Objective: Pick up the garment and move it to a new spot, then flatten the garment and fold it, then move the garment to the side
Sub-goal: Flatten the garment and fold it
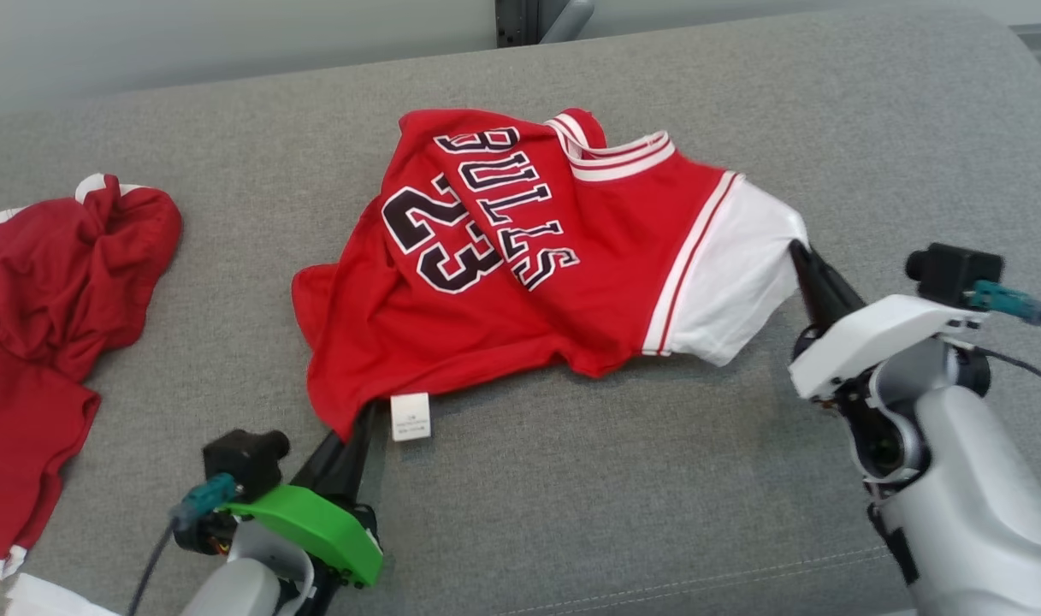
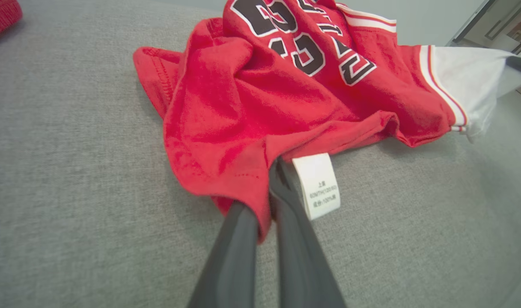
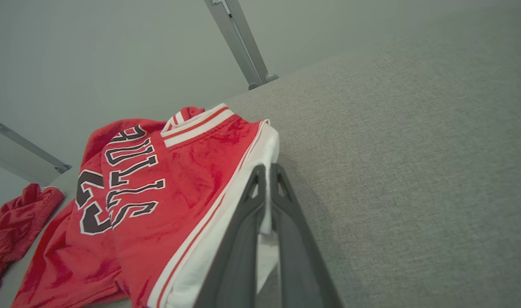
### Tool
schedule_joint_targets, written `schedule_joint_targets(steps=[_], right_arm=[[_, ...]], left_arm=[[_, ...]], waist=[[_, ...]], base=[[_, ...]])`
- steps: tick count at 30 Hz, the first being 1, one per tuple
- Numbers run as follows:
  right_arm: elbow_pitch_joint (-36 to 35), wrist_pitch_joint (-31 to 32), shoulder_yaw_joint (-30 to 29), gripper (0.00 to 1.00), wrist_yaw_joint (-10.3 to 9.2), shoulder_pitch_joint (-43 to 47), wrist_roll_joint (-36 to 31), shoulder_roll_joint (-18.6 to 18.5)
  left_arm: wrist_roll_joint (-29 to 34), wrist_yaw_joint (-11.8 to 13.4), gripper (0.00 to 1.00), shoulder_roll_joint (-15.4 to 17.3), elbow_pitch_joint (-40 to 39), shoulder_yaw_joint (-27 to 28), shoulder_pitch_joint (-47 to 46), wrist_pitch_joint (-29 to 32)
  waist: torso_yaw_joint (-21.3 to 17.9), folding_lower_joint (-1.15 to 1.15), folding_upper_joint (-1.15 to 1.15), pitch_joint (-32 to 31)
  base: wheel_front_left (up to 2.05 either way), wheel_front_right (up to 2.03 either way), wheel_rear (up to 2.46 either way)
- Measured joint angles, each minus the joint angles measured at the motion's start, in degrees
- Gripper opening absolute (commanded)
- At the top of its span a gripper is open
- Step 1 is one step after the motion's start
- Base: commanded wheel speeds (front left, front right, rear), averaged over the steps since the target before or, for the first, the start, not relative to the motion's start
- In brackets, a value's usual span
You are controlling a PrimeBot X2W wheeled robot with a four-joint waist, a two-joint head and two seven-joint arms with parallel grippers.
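A red jersey [image 1: 520, 282] with "BULLS 23" in black letters and white sleeves lies rumpled in the middle of the grey cushion [image 1: 571, 479]. My left gripper [image 1: 362, 415] is shut on its red hem at the lower left, next to a white care label [image 1: 410, 417]. In the left wrist view the red cloth [image 2: 226, 128] is pinched between the two dark fingers [image 2: 239, 239]. My right gripper [image 1: 798, 250] is shut on the white sleeve [image 1: 734, 282] at the jersey's right edge. In the right wrist view that white sleeve [image 3: 226, 239] runs between the closed fingers [image 3: 286, 222].
A second, darker red garment [image 1: 50, 342] lies crumpled at the cushion's left edge. Some white cloth [image 1: 50, 599] peeks in at the lower left corner. A pale wall and a metal post [image 3: 239, 42] stand behind the cushion.
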Motion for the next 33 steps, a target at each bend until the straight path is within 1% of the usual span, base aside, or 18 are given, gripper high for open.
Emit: schedule_joint_targets(steps=[3,6,8,11,14,16,18,20,23,25,28,30,33], right_arm=[[-11.79,3.91,-2.36,0.00,-0.02,3.88,7.46,-3.21],[-23.32,7.49,-7.48,0.00,-0.04,7.58,13.27,-4.72],[-31.12,9.90,-11.47,0.00,-0.04,9.29,16.71,-4.25],[-41.07,14.01,-16.60,0.00,-0.05,10.05,20.01,-2.81],[-48.07,18.58,-20.96,0.00,-0.05,8.79,22.38,-0.94],[-50.52,21.46,-23.59,0.00,-0.05,5.41,23.64,0.01],[-51.43,24.13,-25.83,0.00,-0.05,0.86,23.02,0.45],[-50.92,26.83,-27.27,0.00,-0.05,-4.28,21.30,0.59],[-46.96,30.52,-27.93,0.00,-0.05,-13.02,16.90,1.12],[-43.09,32.08,-27.71,0.00,-0.05,-19.18,14.01,1.59],[-36.51,31.84,-26.49,0.00,-0.05,-28.28,8.27,2.10],[-31.44,30.12,-25.55,0.00,-0.05,-34.25,4.66,2.46],[-23.09,25.41,-24.39,0.00,-0.04,-43.07,0.86,2.99]], left_arm=[[-6.26,0.00,0.00,3.82,-9.75,1.12,1.60,3.35],[-10.25,0.02,0.00,8.51,-20.46,3.28,3.65,8.03],[-12.71,0.65,0.00,10.82,-28.62,4.86,4.39,11.28],[-15.71,2.55,0.00,13.28,-39.73,6.75,4.38,16.05],[-18.14,4.71,0.00,15.11,-47.95,8.46,2.43,20.45],[-19.85,6.11,0.00,15.49,-51.69,9.82,-0.48,23.05],[-22.17,6.99,0.00,15.82,-53.91,10.69,-4.23,26.05],[-23.53,7.69,0.00,16.57,-54.12,11.38,-8.98,29.26],[-23.72,8.25,0.00,18.12,-50.69,11.40,-18.13,34.15],[-23.49,8.46,0.00,18.14,-46.53,11.02,-24.84,36.77],[-21.80,8.40,0.00,17.25,-38.41,9.87,-35.48,39.32],[-20.12,7.87,0.00,16.51,-31.92,8.99,-42.33,39.96],[-16.46,6.86,0.00,15.04,-21.08,8.39,-51.94,38.27]], waist=[[-0.55,0.00,0.00,-1.15],[-1.16,0.00,0.00,-2.20],[-1.58,0.00,0.00,-2.75],[-2.21,0.00,0.00,-3.24],[-2.73,0.00,0.00,-3.25],[-2.96,0.00,0.00,-2.81],[-3.16,0.00,0.00,-2.14],[-3.36,0.00,0.00,-1.22],[-3.66,0.00,0.00,0.75],[-3.86,0.00,0.00,2.43],[-4.16,0.00,0.00,5.43],[-4.38,0.00,0.00,7.68],[-4.70,0.01,0.00,11.16]], base=[[0.00,0.00,0.00],[0.00,0.00,0.00],[0.00,0.00,0.00],[0.00,0.00,0.00],[0.00,0.00,0.00],[0.00,0.00,0.00],[0.00,0.00,0.00],[0.00,0.00,0.00],[0.00,0.00,0.00],[0.00,0.00,0.00],[0.00,0.00,0.00],[0.00,0.00,0.00],[0.00,0.00,0.00]])
